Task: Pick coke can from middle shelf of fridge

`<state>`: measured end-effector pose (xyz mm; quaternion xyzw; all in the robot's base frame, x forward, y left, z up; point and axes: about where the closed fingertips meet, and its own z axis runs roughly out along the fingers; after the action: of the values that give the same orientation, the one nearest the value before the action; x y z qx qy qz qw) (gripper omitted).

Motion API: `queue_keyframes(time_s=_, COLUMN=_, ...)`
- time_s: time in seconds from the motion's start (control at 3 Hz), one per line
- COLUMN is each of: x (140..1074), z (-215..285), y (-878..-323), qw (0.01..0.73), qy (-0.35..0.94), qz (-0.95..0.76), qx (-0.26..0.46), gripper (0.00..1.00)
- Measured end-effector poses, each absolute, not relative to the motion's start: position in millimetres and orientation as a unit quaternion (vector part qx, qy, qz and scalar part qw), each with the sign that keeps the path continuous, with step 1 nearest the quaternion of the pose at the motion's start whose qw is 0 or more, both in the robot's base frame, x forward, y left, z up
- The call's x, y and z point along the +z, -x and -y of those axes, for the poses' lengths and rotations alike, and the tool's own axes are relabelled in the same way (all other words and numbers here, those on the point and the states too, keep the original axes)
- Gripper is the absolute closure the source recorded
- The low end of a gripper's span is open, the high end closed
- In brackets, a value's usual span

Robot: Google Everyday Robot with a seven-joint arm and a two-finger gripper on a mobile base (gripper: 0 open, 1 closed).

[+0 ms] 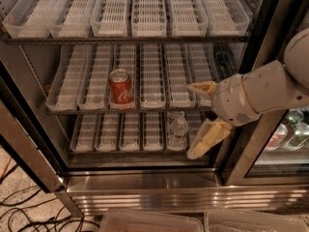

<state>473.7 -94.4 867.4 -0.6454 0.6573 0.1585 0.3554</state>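
Note:
The coke can (120, 89) is red with a white script logo and a silver top. It stands upright at the front of a white lane tray on the middle shelf (91, 111) of the fridge (145, 190), left of centre. My gripper (190, 121) is at the right of the fridge opening, level with the front edge of the middle shelf. It points left and is open. One cream finger (203, 88) lies over the right trays, the other (206, 138) hangs below the shelf. The gripper is well to the right of the can and holds nothing.
A clear bottle (178, 129) stands on the lower shelf just left of my lower finger. The top shelf (125, 38) holds white trays. A dark door post (256, 47) stands behind my arm, with bottles (294, 132) behind glass. Cables (24, 211) lie on the floor at the left.

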Motion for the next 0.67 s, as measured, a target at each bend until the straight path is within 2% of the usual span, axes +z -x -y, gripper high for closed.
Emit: queue_keyframes(time_s=0.67, x=897, z=71, y=-454, qw=0.407, qy=0.590, qz=-0.643, qx=0.271, gripper=0.00)
